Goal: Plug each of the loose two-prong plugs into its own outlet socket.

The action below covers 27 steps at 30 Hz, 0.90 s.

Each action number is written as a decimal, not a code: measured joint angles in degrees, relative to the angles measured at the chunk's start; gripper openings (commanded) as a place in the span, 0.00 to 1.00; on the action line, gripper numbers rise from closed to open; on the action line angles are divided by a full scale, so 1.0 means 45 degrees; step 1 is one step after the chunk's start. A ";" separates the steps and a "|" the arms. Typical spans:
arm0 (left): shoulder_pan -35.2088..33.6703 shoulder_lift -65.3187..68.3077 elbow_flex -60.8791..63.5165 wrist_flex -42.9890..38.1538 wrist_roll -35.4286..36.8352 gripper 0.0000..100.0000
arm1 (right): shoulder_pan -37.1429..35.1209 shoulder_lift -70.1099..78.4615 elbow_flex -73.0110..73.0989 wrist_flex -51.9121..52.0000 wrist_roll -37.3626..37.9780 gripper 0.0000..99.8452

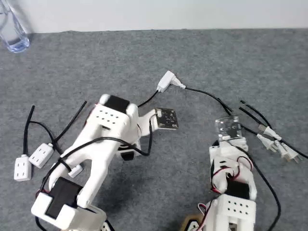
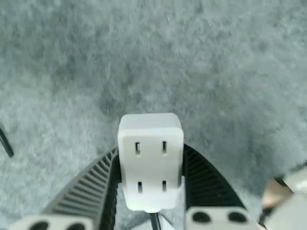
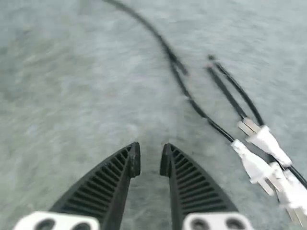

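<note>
A grey, felt-like surface is stretching under both arms. A plain white wall is running along its far edge, and a clear plastic bottle is standing in the far corner.

The left hand is clamping a white, boxy plastic outlet socket between its black ribbed fingers. The socket's slotted face is turning toward the wrist camera, with two pairs of slots showing.

Three further white socket blocks are lying on black cords beside the left arm. A white plastic fitting is lying beyond the arms, with black cords leaving both ends.

The right hand is hanging over the surface, its fingers narrowly parted and gripping nothing. Four white two-prong plugs on thin black cords are lying close together near it.
</note>
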 measured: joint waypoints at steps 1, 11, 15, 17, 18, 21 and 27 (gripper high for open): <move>0.0117 0.0000 0.0234 -0.0430 0.0176 0.01 | 0.0176 -0.0313 0.0059 0.0000 -0.0176 0.07; 0.1661 0.0000 0.2501 -0.4142 0.2110 0.01 | 0.0977 -0.2540 0.0918 0.0000 -0.0723 0.07; 0.2090 0.0000 0.3048 -0.4571 0.2129 0.01 | 0.0996 -0.2813 0.0957 0.0000 -0.0723 0.07; 0.2149 0.0000 0.3204 -0.4571 0.2149 0.01 | 0.0996 -0.2813 0.0957 0.0000 -0.0723 0.07; 0.2149 0.0000 0.3282 -0.4571 0.2168 0.02 | 0.0996 -0.2813 0.0957 0.0000 -0.0723 0.07; 0.2149 0.0000 0.3438 -0.4571 0.2168 0.02 | 0.0996 -0.2813 0.0957 0.0000 -0.0723 0.07; 0.2149 0.0000 0.3477 -0.4415 0.2286 0.19 | 0.0996 -0.2813 0.0957 0.0000 -0.0723 0.07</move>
